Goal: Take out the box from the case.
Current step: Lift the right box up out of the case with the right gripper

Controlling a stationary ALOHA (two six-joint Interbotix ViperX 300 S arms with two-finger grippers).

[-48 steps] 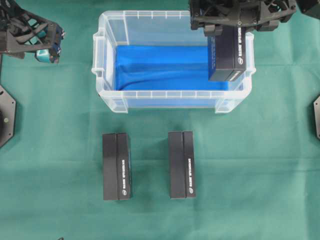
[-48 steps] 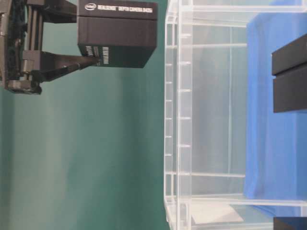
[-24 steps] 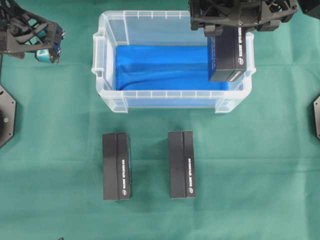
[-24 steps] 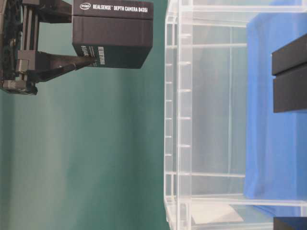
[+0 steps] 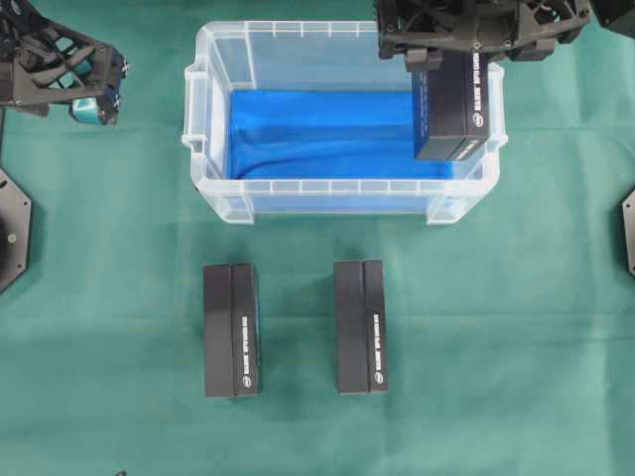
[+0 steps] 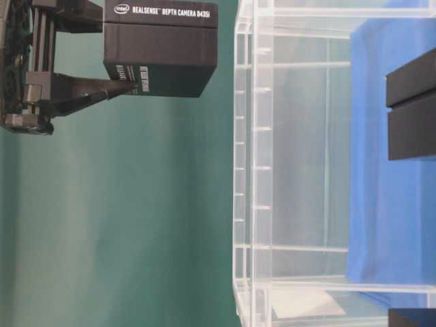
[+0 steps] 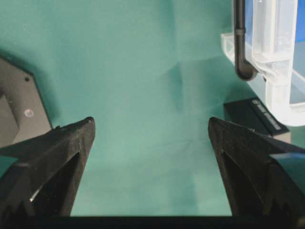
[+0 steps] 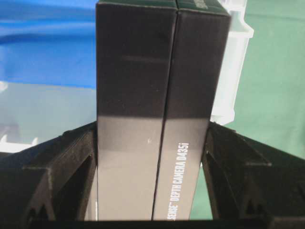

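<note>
One case (image 5: 342,198) sits on the green cloth (image 5: 496,327). Three black boxes: two (image 5: 231,329) (image 5: 360,326) lie outside it; the third box (image 5: 454,107), clamped by the right gripper (image 8: 152,143), hangs above the case's right end. The left gripper (image 7: 150,138) is spread wide, holding nothing, partly cropped overhead.

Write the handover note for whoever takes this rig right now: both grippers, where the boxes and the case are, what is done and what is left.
Right gripper: jaws shut on a black box, held high above the right end of the case; the table-level view shows it clear of the rim.
Left gripper: jaws open, empty, parked off the case's left side.
Two more black boxes lie on the green cloth in front of the case.
Only the blue sheet shows in the case.
Done: box lifted out.
Left: carry it over the cloth, probably beside the other two, set it down and release.
</note>
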